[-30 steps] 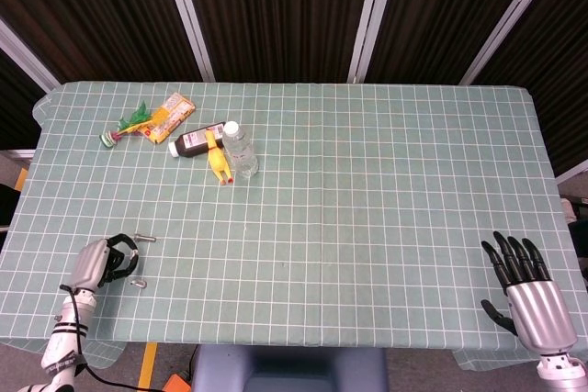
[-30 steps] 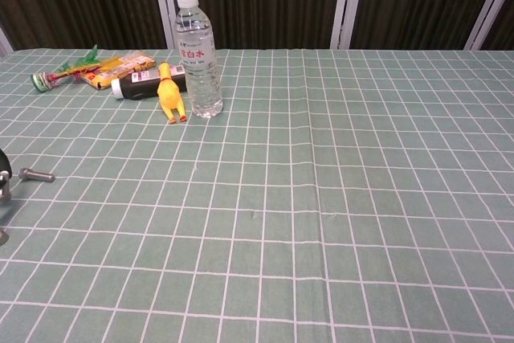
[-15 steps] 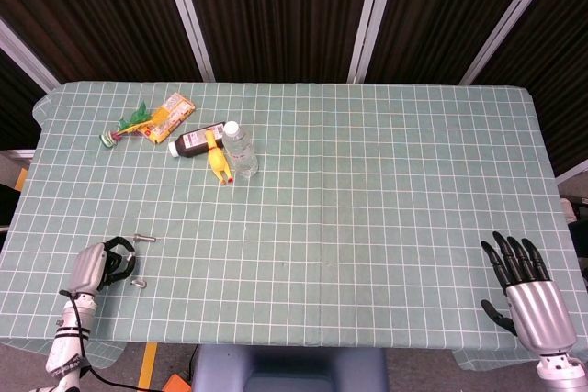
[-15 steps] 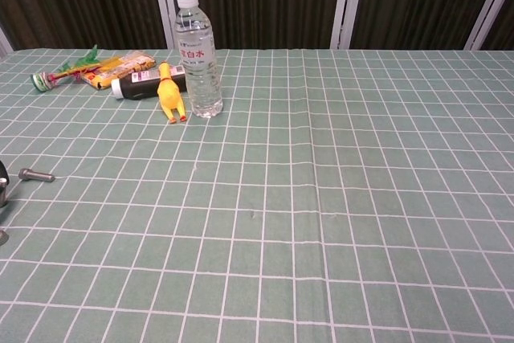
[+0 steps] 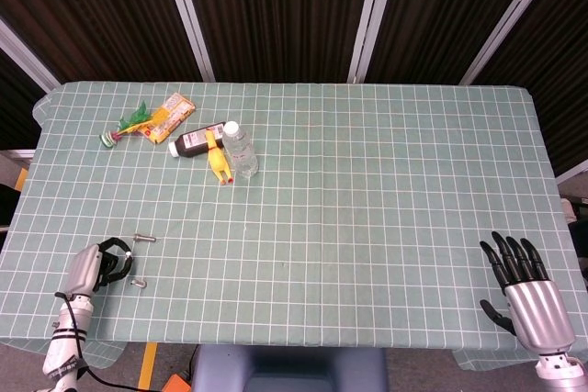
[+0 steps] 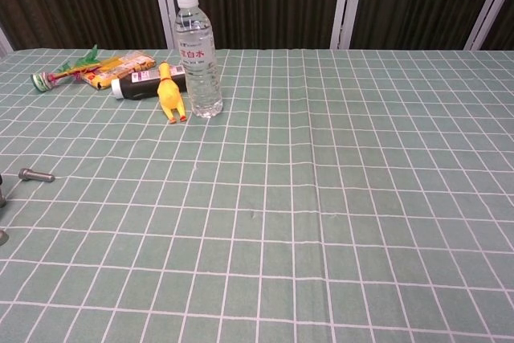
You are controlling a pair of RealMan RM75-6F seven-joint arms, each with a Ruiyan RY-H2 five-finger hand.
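Observation:
My left hand [image 5: 97, 264] hovers at the near left corner of the green checked table [image 5: 367, 208], its dark fingers curled in with a small metal bolt held at their tips. Another small metal bolt [image 5: 144, 238] [image 6: 36, 175] lies just beyond that hand, and a third bolt [image 5: 138, 282] lies beside it on the right. At the near right corner my right hand [image 5: 522, 289] is empty, palm down, with its fingers spread. The chest view shows neither hand clearly.
At the far left a clear water bottle [image 5: 239, 150] [image 6: 197, 54] stands upright. Beside it lie a yellow rubber chicken [image 5: 218, 161] [image 6: 169, 92], a dark bottle [image 5: 195, 141] [image 6: 140, 83], an orange packet [image 5: 170, 115] [image 6: 120, 68] and a green-tufted toy [image 5: 129, 124] [image 6: 60, 70].
My left hand has drawn back a little toward the near left edge, slipping out of the chest view. The right hand and the objects on the table have not moved.

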